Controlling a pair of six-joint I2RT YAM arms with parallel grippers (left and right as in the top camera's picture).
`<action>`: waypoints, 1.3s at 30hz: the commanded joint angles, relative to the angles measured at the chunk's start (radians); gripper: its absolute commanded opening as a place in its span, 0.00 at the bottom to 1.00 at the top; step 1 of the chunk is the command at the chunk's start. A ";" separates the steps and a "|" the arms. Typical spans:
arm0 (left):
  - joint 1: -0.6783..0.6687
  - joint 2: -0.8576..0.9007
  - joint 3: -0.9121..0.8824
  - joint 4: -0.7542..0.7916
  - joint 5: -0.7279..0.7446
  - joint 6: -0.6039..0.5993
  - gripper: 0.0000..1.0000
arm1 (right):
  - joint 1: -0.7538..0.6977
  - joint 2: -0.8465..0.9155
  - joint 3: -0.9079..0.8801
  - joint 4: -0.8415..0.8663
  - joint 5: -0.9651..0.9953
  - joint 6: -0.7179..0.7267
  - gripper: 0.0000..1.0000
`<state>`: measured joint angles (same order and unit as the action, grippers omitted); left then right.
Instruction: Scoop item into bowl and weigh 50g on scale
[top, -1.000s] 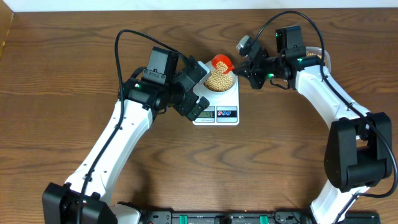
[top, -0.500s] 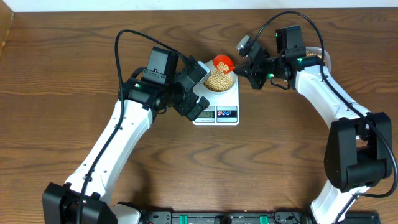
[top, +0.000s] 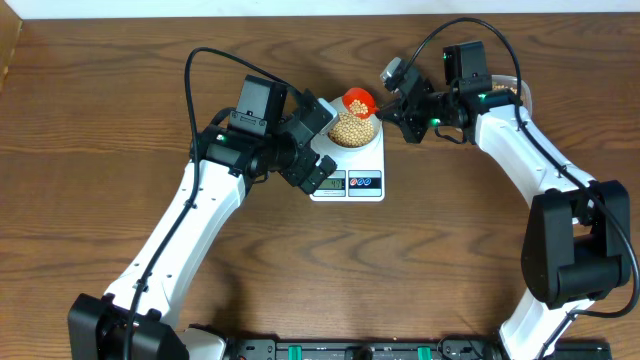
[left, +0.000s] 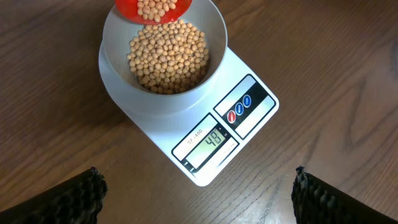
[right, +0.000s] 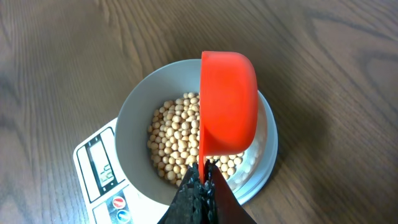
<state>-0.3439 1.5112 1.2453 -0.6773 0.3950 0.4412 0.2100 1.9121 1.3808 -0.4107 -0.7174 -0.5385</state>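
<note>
**Bowl of beans on the scale, display at 49, red scoop held over the rim**

The wooden table (top: 100, 200) carries a container behind the right arm and a cluster near its far middle, with both arms reaching in from either side. The left gripper (top: 322, 145) hangs on the display side of the scale (top: 372, 158) with its jaws spread wide and nothing between them. In its wrist view the two dark fingertips (left: 81, 196) sit at the bottom corners, well apart. The right gripper (top: 388, 108) comes in from the other side, and its jaws are clenched on the handle of a red scoop (right: 229, 102).

The scale is a flat white rounded rectangle lying straight on the wood. On its platform stands the bowl (left: 115, 43), which is round, pale and smooth-walled and nearly as wide as the scale itself. The bowl holds a heap of beans (left: 168, 59) that covers its floor and reaches partway up the wall.

The scoop hangs above the bowl's far side, away from the display. It is tipped, so the right wrist camera sees its rounded back. From the left wrist camera its mouth shows at the top edge, with a small number of beans in it (left: 155, 6).

The beans are small, round and tan-yellow, matte and about equal in size, lying loose against one another. Every one in view is in the bowl, the scoop or the container behind the right arm.

Below the bowl, the grey display (left: 211, 140) reads 49. Beside it sit three round buttons (left: 239, 107), one red and two blue.
</note>
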 joint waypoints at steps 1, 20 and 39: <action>0.000 0.004 0.002 -0.003 0.016 -0.013 0.98 | 0.008 -0.021 -0.003 -0.002 -0.007 -0.016 0.01; 0.000 0.004 0.002 -0.003 0.016 -0.013 0.98 | 0.008 -0.021 -0.003 -0.002 -0.007 -0.017 0.01; 0.000 0.004 0.002 -0.003 0.016 -0.013 0.98 | 0.009 -0.021 -0.003 -0.016 -0.019 -0.039 0.01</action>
<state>-0.3439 1.5112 1.2453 -0.6773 0.3950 0.4408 0.2100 1.9121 1.3808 -0.4229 -0.7177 -0.5617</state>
